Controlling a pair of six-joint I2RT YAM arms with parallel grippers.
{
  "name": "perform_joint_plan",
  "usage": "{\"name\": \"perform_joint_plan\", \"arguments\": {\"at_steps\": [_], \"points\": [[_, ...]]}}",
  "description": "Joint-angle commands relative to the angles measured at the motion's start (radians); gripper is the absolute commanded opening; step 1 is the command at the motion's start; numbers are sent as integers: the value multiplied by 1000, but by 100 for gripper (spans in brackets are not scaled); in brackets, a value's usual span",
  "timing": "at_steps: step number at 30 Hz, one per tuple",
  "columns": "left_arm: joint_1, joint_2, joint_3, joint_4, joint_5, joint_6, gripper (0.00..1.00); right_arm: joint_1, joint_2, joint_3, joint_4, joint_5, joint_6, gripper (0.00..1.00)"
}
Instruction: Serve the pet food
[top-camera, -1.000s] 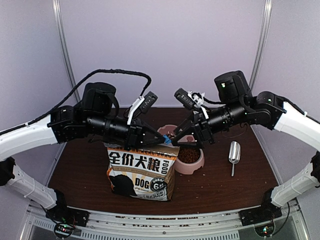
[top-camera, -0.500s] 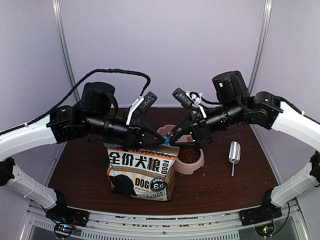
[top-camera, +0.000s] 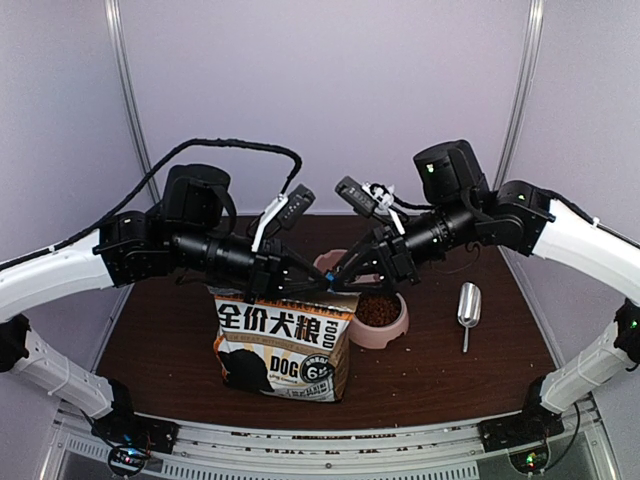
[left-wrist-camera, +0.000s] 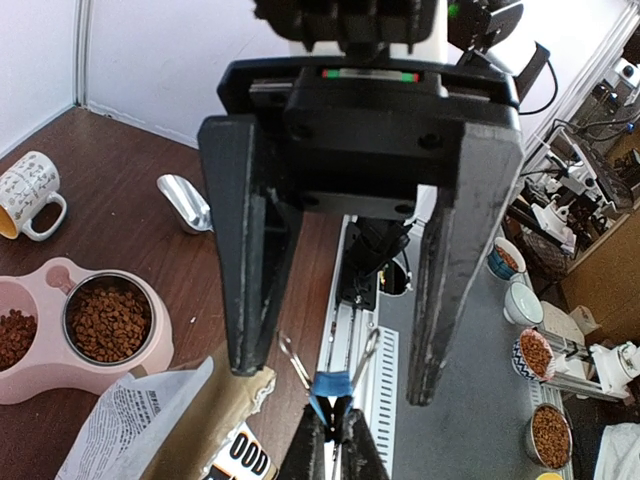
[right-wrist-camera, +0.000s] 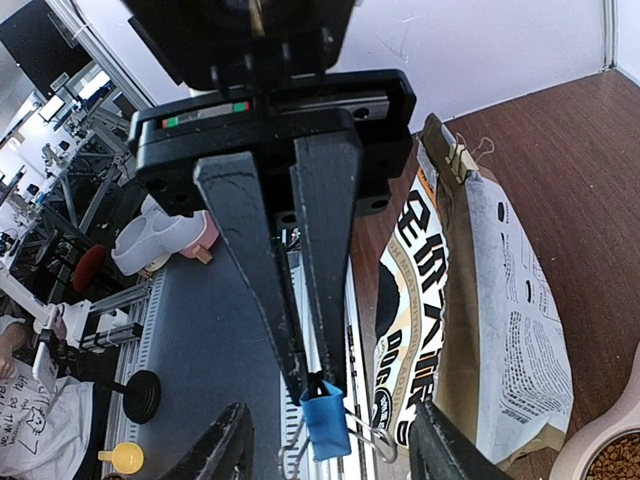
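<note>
Clearly the serving itself looks done: the pet food (left-wrist-camera: 108, 322) fills both wells of the pink double bowl (top-camera: 390, 335). The bowl sits on the surface (top-camera: 450, 370) beside the upright dog-food bag (top-camera: 283, 340), and the metal scoop (top-camera: 468, 303) lies apart on the bowl's other side. What hangs in the air is a blue binder clip (right-wrist-camera: 322, 428), pinched by its body in the left tool (right-wrist-camera: 318, 382). That tool's fingers are clamped on the clip above the bag's folded-over top. The right tool (left-wrist-camera: 338, 380) faces it with fingers spread wide — one to each side of the clip's wire handles, touching nothing that I can see. I judge this a handover, or a shared squeeze — the clip is offered handles-first so the bag can be sealed.
</note>
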Motion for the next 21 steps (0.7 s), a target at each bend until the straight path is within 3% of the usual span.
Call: {"name": "perform_joint_plan", "arguments": {"at_steps": [1,21], "points": [[-3,-23,5,6,-13,22,0,-4,-5,44,-4,-22,-14,52],[-3,-32,8,1,-34,22,0,-5,-1,44,-32,-40,-28,28]]}}
